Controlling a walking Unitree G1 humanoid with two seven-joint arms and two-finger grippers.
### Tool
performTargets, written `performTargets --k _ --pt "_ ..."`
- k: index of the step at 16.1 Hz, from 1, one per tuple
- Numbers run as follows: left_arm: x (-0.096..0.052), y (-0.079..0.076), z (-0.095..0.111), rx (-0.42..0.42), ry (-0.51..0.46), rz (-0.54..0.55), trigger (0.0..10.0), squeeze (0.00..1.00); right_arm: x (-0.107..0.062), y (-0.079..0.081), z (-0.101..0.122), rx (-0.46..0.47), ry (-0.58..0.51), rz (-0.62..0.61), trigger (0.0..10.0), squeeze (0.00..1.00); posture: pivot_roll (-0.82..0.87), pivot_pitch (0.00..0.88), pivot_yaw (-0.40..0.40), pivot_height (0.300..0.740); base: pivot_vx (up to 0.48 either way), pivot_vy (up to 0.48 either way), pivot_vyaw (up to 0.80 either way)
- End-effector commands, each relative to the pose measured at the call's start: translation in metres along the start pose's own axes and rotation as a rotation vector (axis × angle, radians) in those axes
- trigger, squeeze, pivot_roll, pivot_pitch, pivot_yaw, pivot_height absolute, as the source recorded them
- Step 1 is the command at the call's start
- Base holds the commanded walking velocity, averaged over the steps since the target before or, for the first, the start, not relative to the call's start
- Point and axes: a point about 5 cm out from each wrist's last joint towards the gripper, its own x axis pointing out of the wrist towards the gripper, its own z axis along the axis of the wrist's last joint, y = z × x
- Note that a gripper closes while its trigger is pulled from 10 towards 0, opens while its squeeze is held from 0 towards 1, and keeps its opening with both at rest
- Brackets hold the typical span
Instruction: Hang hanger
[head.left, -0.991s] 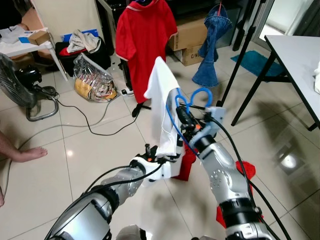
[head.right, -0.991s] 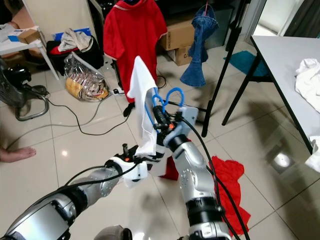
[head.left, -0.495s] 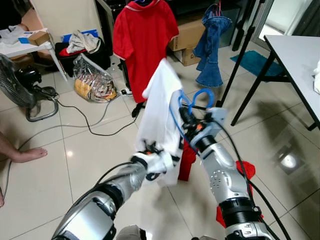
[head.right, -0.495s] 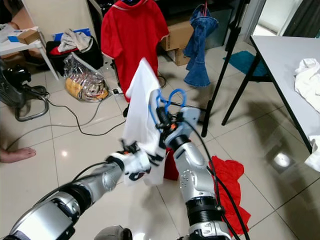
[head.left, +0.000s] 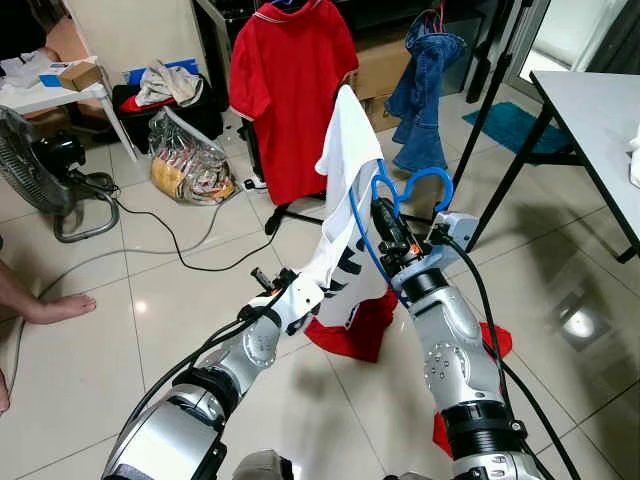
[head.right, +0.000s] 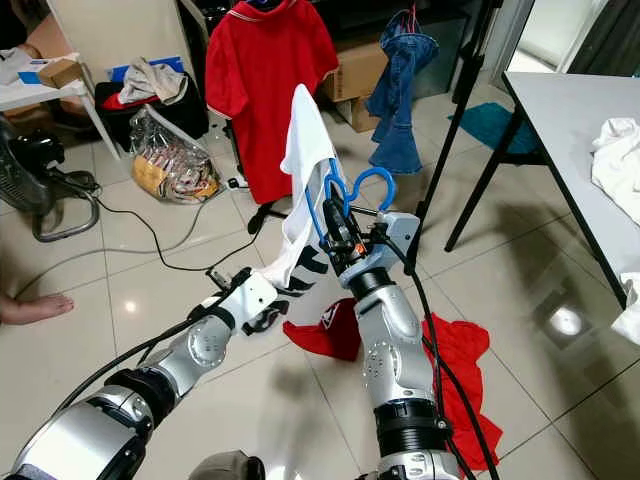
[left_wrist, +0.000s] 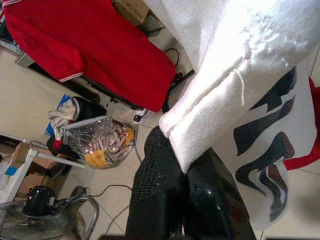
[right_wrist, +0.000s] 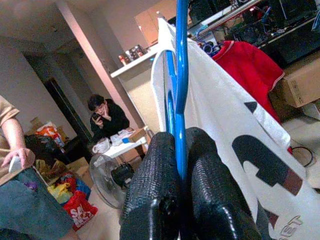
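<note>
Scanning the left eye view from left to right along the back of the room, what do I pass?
Fan → plastic bag → red shirt → jeans → table.

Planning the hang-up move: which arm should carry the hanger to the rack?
Probably the right: the right gripper already clamps the blue hanger, while the left gripper only pinches the white shirt.

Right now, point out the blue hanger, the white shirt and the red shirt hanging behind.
blue hanger (head.left: 412, 181): left eye view, hook loop.
white shirt (head.left: 349, 160): left eye view, upper fold.
red shirt (head.left: 290, 90): left eye view, chest.
</note>
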Motion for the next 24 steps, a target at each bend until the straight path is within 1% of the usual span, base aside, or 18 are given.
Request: performTargets --k 1,2,3,4,6,7,9,11,14,16,17,18,19,20,21,22,23,24 --pt "-0.002 0.001 -0.003 -0.014 0.006 0.016 10.0 0.0 0.004 0.006 0.011 -0.003 -0.062 0.031 10.0 0.0 0.09 0.006 0.081 0.74 0.0 0.0 0.0" --pt "-0.002 0.001 -0.003 -0.029 0.0 0.013 10.0 0.0 0.004 0.006 0.012 -0.002 -0.07 0.033 10.0 0.0 0.09 0.006 0.081 0.74 0.0 0.0 0.0" --pt "-0.002 0.002 -0.003 -0.055 -0.007 0.014 10.0 1.0 0.004 0.007 0.013 -0.001 -0.074 0.035 10.0 0.0 0.09 0.006 0.081 0.74 0.0 0.0 0.0" --pt "-0.002 0.002 -0.003 -0.068 -0.009 0.011 10.0 1.0 0.004 0.007 0.013 -0.001 -0.076 0.036 10.0 0.0 0.09 0.006 0.081 0.74 0.0 0.0 0.0" --pt "-0.002 -0.001 -0.002 -0.056 -0.004 0.0 10.0 1.0 0.004 0.008 0.014 0.003 -0.082 0.04 10.0 0.0 0.09 0.006 0.081 0.74 0.0 0.0 0.0" --pt "-0.002 -0.003 -0.002 -0.059 0.002 -0.016 10.0 0.0 0.004 0.008 0.015 0.0 -0.086 0.042 10.0 0.0 0.09 0.008 0.079 0.74 0.0 0.0 0.0" --pt "-0.003 -0.005 -0.003 -0.092 0.009 -0.031 10.0 0.0 0.003 0.006 0.017 -0.05 -0.094 0.031 10.0 0.0 0.09 0.006 0.08 0.74 0.0 0.0 0.0" --pt "-0.003 -0.005 -0.003 -0.095 0.01 -0.03 10.0 0.0 0.003 0.006 0.018 -0.059 -0.104 0.02 10.0 0.0 0.09 0.006 0.08 0.74 0.0 0.0 0.0" --pt "-0.004 -0.007 -0.003 -0.073 0.006 -0.02 10.0 0.0 0.004 0.005 0.02 -0.066 -0.12 0.008 10.0 0.0 0.09 0.004 0.082 0.74 0.0 0.0 0.0" --pt "-0.004 -0.005 0.001 -0.046 -0.042 0.018 10.0 0.0 0.004 0.005 0.022 -0.118 -0.135 0.007 10.0 0.0 0.09 0.005 0.082 0.74 0.0 0.0 0.0" --pt "-0.003 0.005 0.008 -0.042 -0.106 0.09 10.0 0.0 0.004 0.005 0.024 -0.147 -0.147 -0.012 10.0 0.0 0.09 0.005 0.082 0.74 0.0 0.0 0.0" --pt "-0.001 0.019 0.015 -0.046 -0.166 0.181 10.0 0.0 0.004 0.004 0.025 -0.163 -0.149 -0.016 10.0 0.0 0.09 0.004 0.082 0.74 0.0 0.0 0.0" --pt "-0.001 0.025 0.018 -0.047 -0.19 0.216 10.0 0.0 0.004 0.004 0.025 -0.169 -0.149 -0.016 10.0 0.0 0.09 0.004 0.082 0.74 0.0 0.0 0.0" --pt "0.001 0.041 0.025 -0.043 -0.244 0.29 10.0 0.0 0.003 0.005 0.023 -0.191 -0.139 -0.005 10.0 0.0 0.1 0.005 0.081 0.74 0.0 0.0 0.0" --pt "0.001 0.046 0.027 -0.04 -0.262 0.313 10.0 0.0 0.002 0.005 0.022 -0.2 -0.134 0.001 10.0 0.0 0.1 0.005 0.081 0.74 0.0 0.0 0.0" --pt "0.003 0.058 0.033 -0.019 -0.298 0.351 10.0 0.23 0.001 0.007 0.018 -0.225 -0.119 0.024 10.0 0.0 0.1 0.005 0.081 0.74 0.0 0.0 0.0" --pt "0.004 0.062 0.035 -0.001 -0.306 0.354 10.0 0.34 0.0 0.009 0.016 -0.234 -0.114 0.034 10.0 0.0 0.1 0.005 0.081 0.74 0.0 0.0 0.0" --pt "0.005 0.068 0.039 0.064 -0.338 0.363 10.0 0.82 0.001 0.012 0.014 -0.252 -0.109 0.055 10.0 0.0 0.11 0.004 0.077 0.74 0.0 0.0 0.0"
